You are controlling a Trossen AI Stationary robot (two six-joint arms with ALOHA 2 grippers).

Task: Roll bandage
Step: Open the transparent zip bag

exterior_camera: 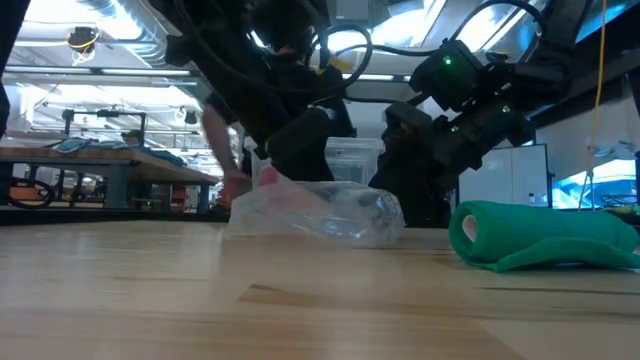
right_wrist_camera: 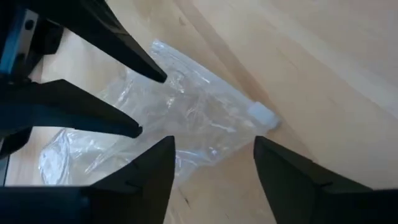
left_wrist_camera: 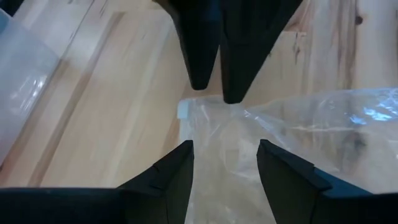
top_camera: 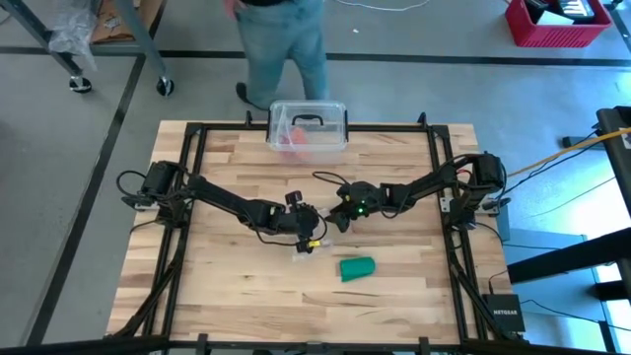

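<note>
The green bandage (top_camera: 357, 267) (exterior_camera: 545, 235) lies on the wooden table toward the near edge, its left end rolled up, with no gripper on it. A clear plastic wrapper (top_camera: 317, 243) (exterior_camera: 315, 212) lies on the table just left of it and farther back. My left gripper (left_wrist_camera: 224, 149) (top_camera: 312, 230) comes from the left and my right gripper (right_wrist_camera: 214, 143) (top_camera: 337, 217) from the right. Both are open, slanting down, and their fingertips face each other over the wrapper (left_wrist_camera: 280, 130) (right_wrist_camera: 186, 118). My left gripper's fingertips (right_wrist_camera: 140, 129) stand over the wrapper's middle, and I cannot tell whether they touch it. My right gripper's fingertips (left_wrist_camera: 231, 93) stand right at the wrapper's edge (left_wrist_camera: 205, 109), and whether they touch it does not show either. The wrapper rests on the table.
A clear plastic box with a black handle (top_camera: 308, 128) stands at the table's far edge, and a person (top_camera: 286, 49) stands just behind it. A red crate (top_camera: 557, 22) sits on the floor at the far right. Bare wood lies left and right of the bandage.
</note>
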